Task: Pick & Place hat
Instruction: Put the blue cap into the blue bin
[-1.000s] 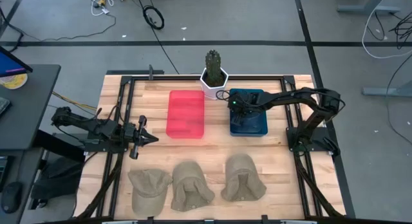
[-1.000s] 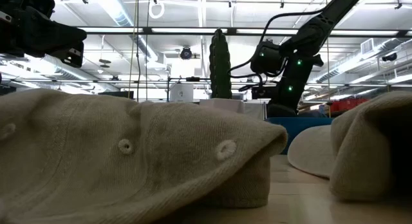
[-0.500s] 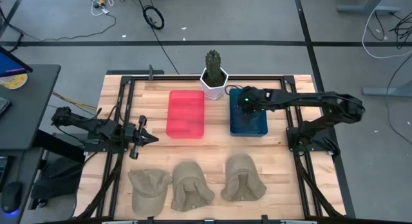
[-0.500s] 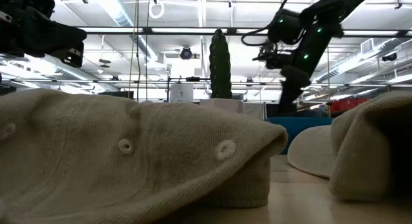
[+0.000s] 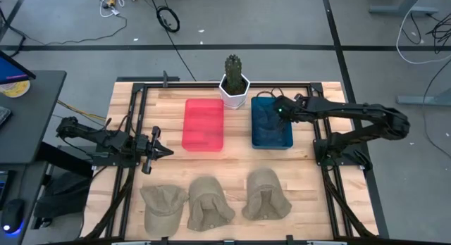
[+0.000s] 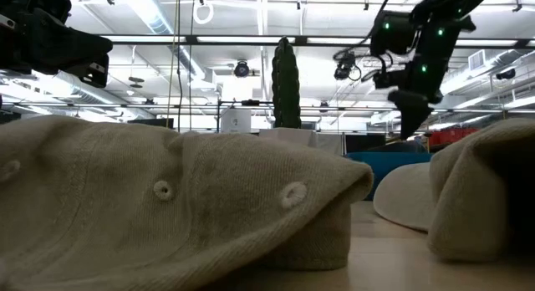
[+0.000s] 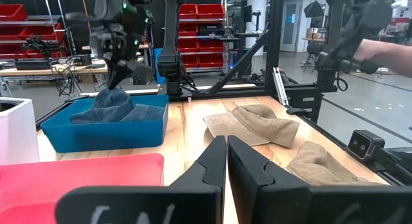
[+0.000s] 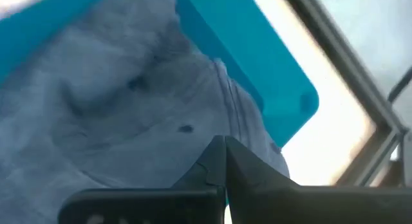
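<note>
The right gripper (image 5: 279,110), fingers together and empty, hangs above the blue bin (image 5: 271,141) at 1 o'clock; descending closed, it would only push the blue hat (image 8: 129,102)

Bare tabletop (image 5: 239,160) runs open between the red tray (image 5: 204,124), blue bin (image 5: 272,129) and three tan hats (image 5: 211,202); the potted cactus (image 5: 234,82) blocks the far edge.

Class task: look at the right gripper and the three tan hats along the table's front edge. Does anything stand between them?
Nothing visible does. The right gripper, shut and empty, hovers over the blue bin; only bare table separates that bin from the tan hats.
</note>
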`<act>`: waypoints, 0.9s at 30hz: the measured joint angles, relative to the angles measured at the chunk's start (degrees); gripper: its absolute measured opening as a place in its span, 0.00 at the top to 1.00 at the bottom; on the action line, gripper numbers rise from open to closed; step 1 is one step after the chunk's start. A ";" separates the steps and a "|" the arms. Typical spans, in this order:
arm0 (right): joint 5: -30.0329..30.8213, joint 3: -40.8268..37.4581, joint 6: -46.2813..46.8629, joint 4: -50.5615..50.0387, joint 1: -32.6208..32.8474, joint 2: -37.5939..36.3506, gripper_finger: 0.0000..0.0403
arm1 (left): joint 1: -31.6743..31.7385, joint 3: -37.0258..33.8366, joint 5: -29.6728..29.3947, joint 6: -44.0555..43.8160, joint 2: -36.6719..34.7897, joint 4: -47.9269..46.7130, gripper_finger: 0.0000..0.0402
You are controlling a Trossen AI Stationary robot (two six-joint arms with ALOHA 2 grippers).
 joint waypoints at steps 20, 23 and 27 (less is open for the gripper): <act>-7.47 -11.98 -5.00 20.51 -4.69 6.89 1.00 | 0.00 0.00 0.02 0.00 0.00 0.01 0.95; -7.45 -11.30 -4.98 19.73 -4.69 5.12 1.00 | 0.00 -0.02 0.00 0.01 -0.01 0.01 0.95; -7.45 -10.19 -4.53 19.26 -4.64 2.55 1.00 | 0.00 -0.02 0.00 0.01 -0.01 0.01 0.95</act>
